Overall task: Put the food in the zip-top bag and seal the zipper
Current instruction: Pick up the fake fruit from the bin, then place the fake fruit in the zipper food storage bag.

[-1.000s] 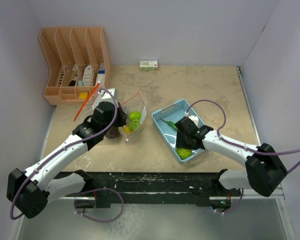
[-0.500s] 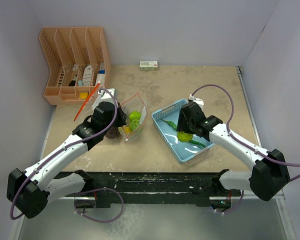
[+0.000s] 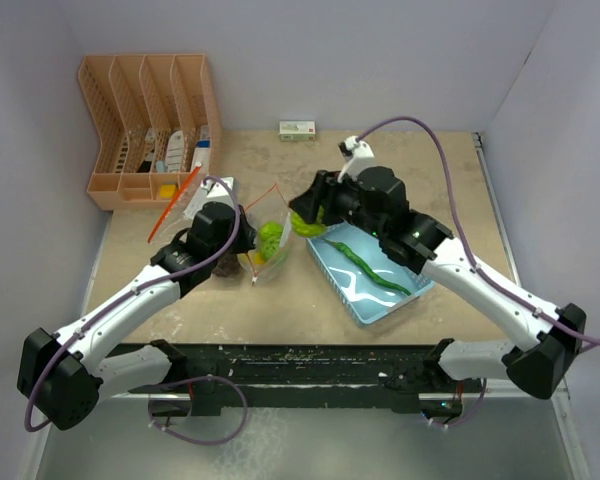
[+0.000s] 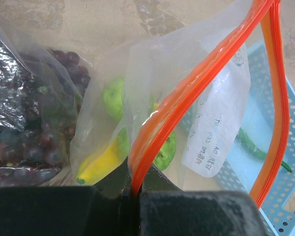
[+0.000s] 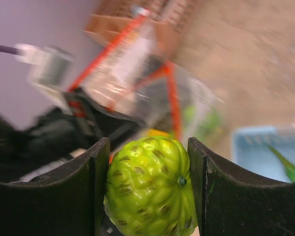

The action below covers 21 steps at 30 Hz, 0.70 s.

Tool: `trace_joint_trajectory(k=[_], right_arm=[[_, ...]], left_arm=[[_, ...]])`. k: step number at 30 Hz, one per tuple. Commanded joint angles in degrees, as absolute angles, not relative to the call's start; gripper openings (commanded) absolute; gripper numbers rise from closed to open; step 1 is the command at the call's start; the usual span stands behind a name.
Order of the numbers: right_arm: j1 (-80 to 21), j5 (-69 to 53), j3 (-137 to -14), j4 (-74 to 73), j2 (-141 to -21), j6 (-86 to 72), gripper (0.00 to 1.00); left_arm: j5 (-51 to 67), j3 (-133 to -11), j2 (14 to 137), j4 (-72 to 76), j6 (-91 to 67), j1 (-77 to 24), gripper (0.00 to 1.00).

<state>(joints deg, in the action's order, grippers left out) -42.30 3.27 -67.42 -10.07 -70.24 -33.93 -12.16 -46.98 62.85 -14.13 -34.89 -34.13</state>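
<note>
- Pale lavender walls enclose the beige mottled table on three sides.
- Orange file organizer: far-left corner.
- Light-blue basket: right of centre, containing the long green vegetable.
- Zip-top bag: left of the basket, containing banana and round green fruit.
- Left gripper: pinched tight on the bag's orange zipper edge.
- Right gripper: jaws spread around the bumpy lime-green fruit, gripping it, raised just beside the bag mouth.
- Small box: far table edge.
</note>
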Motion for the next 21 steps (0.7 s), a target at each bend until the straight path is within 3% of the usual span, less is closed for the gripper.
trace_joint_trajectory(k=[1,11,13,20,21], right_arm=[[-46.4,-0.6,-75.6,1.3,-76.9,-33.5,0.08],[-47.3,1.3,-78.4,4.8,-87.6,-37.3,0.11],[-47.4,2.7,-77.6,4.2,-87.9,-37.3,0.21],[-47.8,4.5,-78.1,2.6,-87.5,-35.1,0.84],[-47.9,4.8,-78.4,2.2,-87.2,-34.5,0.88]], left_arm=[[-12.0,-47.0,62.4,-11.2,-35.2,-34.0,0.0],[-12.2,-48.7,61.2,-12.4,-34.7,-34.0,0.0],[-12.1,-48.9,61.2,-12.4,-34.7,-34.0,0.0],[-11.7,-48.9,61.9,-12.1,-35.0,-34.0,0.0],[-11.7,-48.9,62.0,-12.0,-35.1,-34.0,0.0]])
